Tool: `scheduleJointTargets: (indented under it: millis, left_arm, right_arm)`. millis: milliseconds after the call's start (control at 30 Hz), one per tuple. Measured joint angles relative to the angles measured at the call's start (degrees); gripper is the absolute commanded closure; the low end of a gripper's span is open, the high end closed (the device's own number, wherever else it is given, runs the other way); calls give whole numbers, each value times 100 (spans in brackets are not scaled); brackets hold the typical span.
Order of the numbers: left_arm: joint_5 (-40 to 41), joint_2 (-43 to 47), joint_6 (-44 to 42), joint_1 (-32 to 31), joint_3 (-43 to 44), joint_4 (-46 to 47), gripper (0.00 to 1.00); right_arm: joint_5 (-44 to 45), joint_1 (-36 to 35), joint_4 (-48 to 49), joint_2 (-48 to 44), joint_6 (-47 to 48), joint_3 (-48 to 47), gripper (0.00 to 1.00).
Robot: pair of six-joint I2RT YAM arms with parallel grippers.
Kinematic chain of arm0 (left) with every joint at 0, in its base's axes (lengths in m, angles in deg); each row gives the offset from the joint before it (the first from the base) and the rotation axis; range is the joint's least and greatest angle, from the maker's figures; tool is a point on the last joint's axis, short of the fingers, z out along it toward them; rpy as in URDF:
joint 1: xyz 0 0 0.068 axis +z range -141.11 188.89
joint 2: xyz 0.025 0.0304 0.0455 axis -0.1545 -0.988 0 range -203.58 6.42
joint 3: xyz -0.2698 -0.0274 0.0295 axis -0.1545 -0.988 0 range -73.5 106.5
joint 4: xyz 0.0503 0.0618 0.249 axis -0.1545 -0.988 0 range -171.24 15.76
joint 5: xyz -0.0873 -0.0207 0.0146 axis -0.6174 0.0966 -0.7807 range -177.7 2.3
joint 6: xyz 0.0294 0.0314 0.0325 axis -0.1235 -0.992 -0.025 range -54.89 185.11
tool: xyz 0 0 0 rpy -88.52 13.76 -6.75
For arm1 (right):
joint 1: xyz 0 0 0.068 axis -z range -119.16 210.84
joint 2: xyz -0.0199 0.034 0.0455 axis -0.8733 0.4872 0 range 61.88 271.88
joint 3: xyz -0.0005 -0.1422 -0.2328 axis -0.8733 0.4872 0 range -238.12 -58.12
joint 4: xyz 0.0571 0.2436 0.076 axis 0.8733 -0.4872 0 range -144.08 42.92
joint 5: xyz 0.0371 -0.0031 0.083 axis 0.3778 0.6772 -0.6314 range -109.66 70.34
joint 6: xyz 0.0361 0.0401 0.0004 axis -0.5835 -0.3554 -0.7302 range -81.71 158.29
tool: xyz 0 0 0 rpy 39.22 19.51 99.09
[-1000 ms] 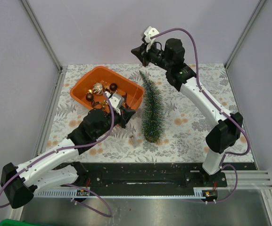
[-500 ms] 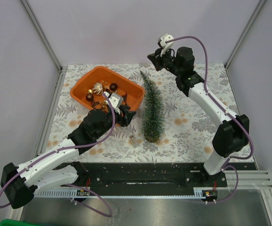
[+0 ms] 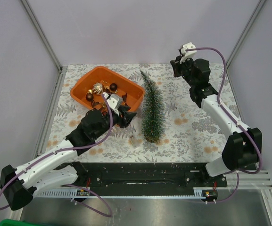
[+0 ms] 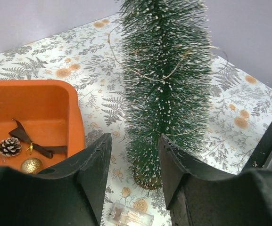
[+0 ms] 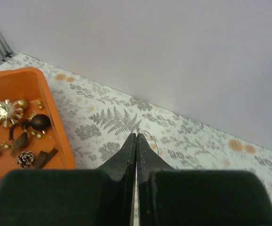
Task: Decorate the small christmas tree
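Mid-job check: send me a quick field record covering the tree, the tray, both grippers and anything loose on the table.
tree: small christmas tree upright, right of the tray, thin wire draped round it
tray: orange tray holding a gold starburst ornament, a pinecone and other small decorations
left gripper: left gripper open, empty, raised by the tray's near corner, left of the tree, not touching it
right gripper: right gripper shut, high over the far right; wire loop at its tips, grip uncertain
loose: clear plastic piece near the tree base

The small christmas tree, a slim dark green cone with white-frosted needles, seems to stand upright mid-table, a thin wire looped around it.
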Motion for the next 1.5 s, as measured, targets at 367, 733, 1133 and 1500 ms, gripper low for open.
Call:
scheduleJointTargets:
  millis: [367,733,1133,1500]
  left_arm:
    - [-614,149,74,-2,-238,101,73]
    - [-916,168,96,0,-295,129,82]
    - [-1266,127,87,-2,-68,144,82]
    - [-1836,96,186,-92,-11,-243,81]
  right_arm:
    - [1123,-7,-424,-1958,-494,2124,100]
    - [1163,-7,-2347,-4616,-1727,2490,100]
    - [-201,-11,-4736,-5058,-2468,1434,100]
    - [-2055,-13,-5298,-5331,-3174,2170,100]
